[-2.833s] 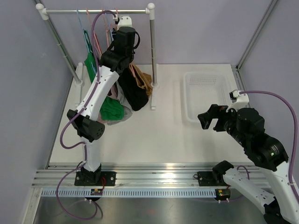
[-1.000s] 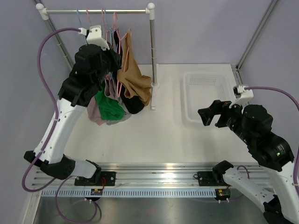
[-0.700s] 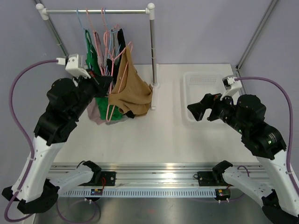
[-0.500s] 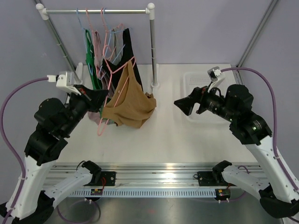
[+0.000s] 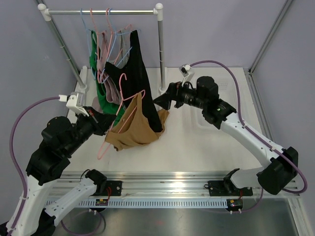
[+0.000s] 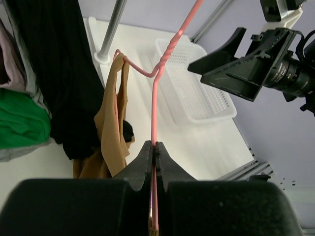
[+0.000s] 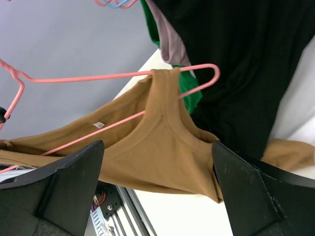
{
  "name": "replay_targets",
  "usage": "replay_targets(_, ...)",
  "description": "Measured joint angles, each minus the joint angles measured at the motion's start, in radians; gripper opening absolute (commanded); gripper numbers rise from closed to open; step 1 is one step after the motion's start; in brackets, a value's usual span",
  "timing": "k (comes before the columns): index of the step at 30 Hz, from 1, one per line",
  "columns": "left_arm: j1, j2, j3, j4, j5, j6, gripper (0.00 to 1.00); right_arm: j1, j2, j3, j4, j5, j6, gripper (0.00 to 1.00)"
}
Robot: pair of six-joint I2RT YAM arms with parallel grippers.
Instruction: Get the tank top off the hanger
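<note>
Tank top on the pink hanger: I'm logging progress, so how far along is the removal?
Done: the pink hanger is off the rail, pinched in the shut left gripper. In hand: the open right gripper is close to the tan tank top. Left: the top's strap is on the hanger, so it must be gripped and pulled free.

Off the garment rack [image 5: 160, 46], the left gripper [image 5: 102, 121] grips a pink hanger [image 5: 114, 129] carrying a tan tank top [image 5: 134, 129]. The right gripper [image 5: 165, 100], jaws spread, hovers just right of the tank top, beside the rack's black garment [image 5: 135, 78].
</note>
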Motion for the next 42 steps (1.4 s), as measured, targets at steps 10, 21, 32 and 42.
replay_targets(10, 0.000, -0.011, -0.032, -0.022, 0.000, 0.000, 0.00, 0.140, 0.093, -0.123, 0.216, 0.014, 0.027, 0.99)
replay_targets(21, 0.000, -0.012, -0.039, -0.015, 0.020, -0.015, 0.00, 0.269, 0.093, -0.181, 0.396, 0.116, -0.309, 0.99)
replay_targets(32, 0.000, -0.012, -0.039, -0.015, 0.028, -0.019, 0.00, 0.271, 0.104, -0.180, 0.534, 0.066, -0.617, 0.97)
replay_targets(42, 0.000, -0.011, -0.039, -0.015, 0.038, -0.019, 0.00, 0.303, 0.214, -0.116, 0.615, 0.053, -0.713, 0.96)
